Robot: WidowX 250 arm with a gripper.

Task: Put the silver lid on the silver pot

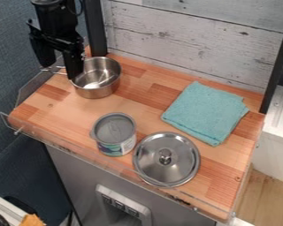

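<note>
- Fair, even light over the table (135,101); I read it as soft and mostly from above.
- Streaky glare on the silver lid (182,167), brightest in bands around its knob.
- Bright glints inside the silver pot (97,91), darker patches between them.
- Pale wall boards (191,46) look well lit to me.
- Blue fabric panel (7,48) at left is dim, darker toward the lower left.
- White unit (273,145) at right reads bright.
</note>
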